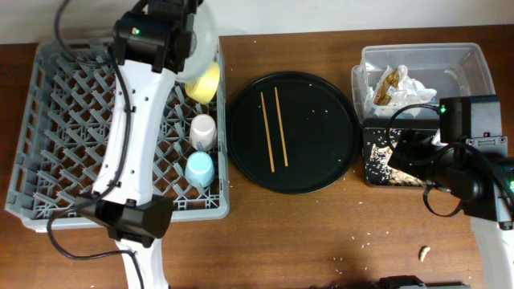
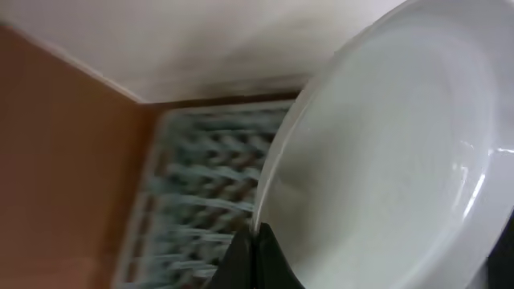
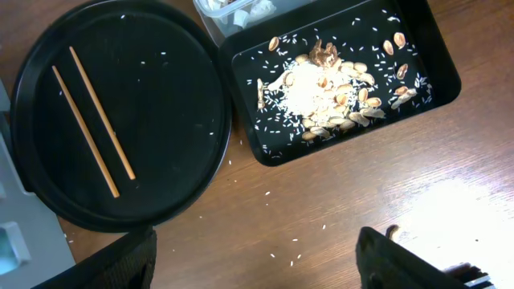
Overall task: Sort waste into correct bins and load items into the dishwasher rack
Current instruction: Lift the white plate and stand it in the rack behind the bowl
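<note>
Item, nearest: one tan food scrap (image 1: 423,253), loose on the table at the near right, on the near side of my right gripper (image 3: 255,237). That gripper hangs over bare tabletop with its jaws spread wide and nothing between them. Just beyond it is the shallow black tray (image 3: 426,92) with rice and scraps, then the clear tub (image 1: 466,64) of napkins. Item, centre: two chopsticks (image 1: 273,128) side by side on the round black tray (image 1: 321,160), long axis running near to far. They lie to the left of my right hand, and I judge it the nearer and the only free one. Item, left: the dishwasher rack (image 1: 64,120), with the blue cup (image 1: 200,168), pink cup (image 1: 203,130) and yellow bowl (image 1: 202,80) along its right side. Item, farthest: the white plate (image 2: 385,144), tilted on edge at the rack's far right corner. My left gripper (image 1: 186,20) is clamped tight on its rim.
</note>
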You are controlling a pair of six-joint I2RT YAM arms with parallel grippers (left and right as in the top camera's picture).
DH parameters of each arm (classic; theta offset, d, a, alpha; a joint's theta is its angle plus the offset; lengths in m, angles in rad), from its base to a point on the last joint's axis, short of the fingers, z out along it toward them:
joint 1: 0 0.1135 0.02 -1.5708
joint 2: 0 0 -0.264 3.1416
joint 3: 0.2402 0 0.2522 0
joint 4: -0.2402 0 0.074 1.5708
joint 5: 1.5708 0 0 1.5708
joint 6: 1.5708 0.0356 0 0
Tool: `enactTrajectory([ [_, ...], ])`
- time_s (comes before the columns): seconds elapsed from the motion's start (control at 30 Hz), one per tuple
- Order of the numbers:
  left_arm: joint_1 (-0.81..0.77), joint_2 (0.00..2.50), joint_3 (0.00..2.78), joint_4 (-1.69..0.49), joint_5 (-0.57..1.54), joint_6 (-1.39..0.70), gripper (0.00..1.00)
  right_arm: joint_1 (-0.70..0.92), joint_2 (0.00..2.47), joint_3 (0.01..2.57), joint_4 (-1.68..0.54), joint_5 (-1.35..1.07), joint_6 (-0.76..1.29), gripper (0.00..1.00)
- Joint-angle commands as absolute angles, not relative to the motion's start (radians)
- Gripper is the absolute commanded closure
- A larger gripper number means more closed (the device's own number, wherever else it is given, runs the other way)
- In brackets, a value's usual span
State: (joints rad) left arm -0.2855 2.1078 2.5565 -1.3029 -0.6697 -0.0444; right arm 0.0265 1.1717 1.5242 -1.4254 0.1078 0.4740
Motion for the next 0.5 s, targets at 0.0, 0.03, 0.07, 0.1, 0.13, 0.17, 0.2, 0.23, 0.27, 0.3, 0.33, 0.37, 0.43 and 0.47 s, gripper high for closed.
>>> enactTrajectory([
  [0.0, -0.245, 2.137, 2.568, -1.287, -0.862, -0.021, 0.99, 0.019, 1.174, 1.534, -1.425, 0.11, 0.476, 0.12],
  [0.03, -0.233, 2.144, 2.568, -1.287, -0.861, -0.022, 0.99, 0.019, 1.174, 1.534, -1.425, 0.11, 0.476, 0.05],
  [0.07, -0.22, 2.151, 2.568, -1.287, -0.861, -0.022, 0.99, 0.019, 1.174, 1.534, -1.425, 0.11, 0.476, 0.02],
  [0.1, -0.209, 2.161, 2.568, -1.287, -0.861, -0.022, 0.99, 0.019, 1.174, 1.534, -1.425, 0.11, 0.476, 0.01],
  [0.13, -0.191, 2.179, 2.568, -1.288, -0.861, -0.022, 0.99, 0.019, 1.174, 1.534, -1.425, 0.11, 0.476, 0.02],
  [0.17, -0.185, 2.185, 2.568, -1.288, -0.861, -0.022, 0.99, 0.019, 1.174, 1.534, -1.425, 0.11, 0.476, 0.01],
  [0.2, -0.177, 2.195, 2.568, -1.288, -0.861, -0.022, 0.99, 0.019, 1.174, 1.534, -1.425, 0.11, 0.476, 0.01],
  [0.23, -0.171, 2.203, 2.566, -1.288, -0.861, -0.027, 0.99, 0.019, 1.174, 1.534, -1.425, 0.11, 0.476, 0.01],
  [0.27, -0.167, 2.208, 2.565, -1.288, -0.861, -0.031, 0.99, 0.019, 1.174, 1.534, -1.425, 0.11, 0.476, 0.01],
  [0.3, -0.165, 2.212, 2.563, -1.287, -0.861, -0.033, 0.99, 0.019, 1.174, 1.534, -1.425, 0.11, 0.476, 0.02],
  [0.33, -0.162, 2.212, 2.552, -1.278, -0.861, -0.033, 0.99, 0.019, 1.174, 1.534, -1.425, 0.11, 0.476, 0.02],
  [0.37, -0.16, 2.212, 2.543, -1.27, -0.861, -0.033, 0.99, 0.019, 1.174, 1.534, -1.425, 0.11, 0.476, 0.01],
  [0.43, -0.16, 2.212, 2.523, -1.254, -0.86, -0.033, 1.0, 0.019, 1.174, 1.534, -1.425, 0.11, 0.476, 0.02],
  [0.47, -0.16, 2.212, 2.509, -1.246, -0.86, -0.033, 0.99, 0.019, 1.175, 1.534, -1.425, 0.11, 0.476, 0.02],
])
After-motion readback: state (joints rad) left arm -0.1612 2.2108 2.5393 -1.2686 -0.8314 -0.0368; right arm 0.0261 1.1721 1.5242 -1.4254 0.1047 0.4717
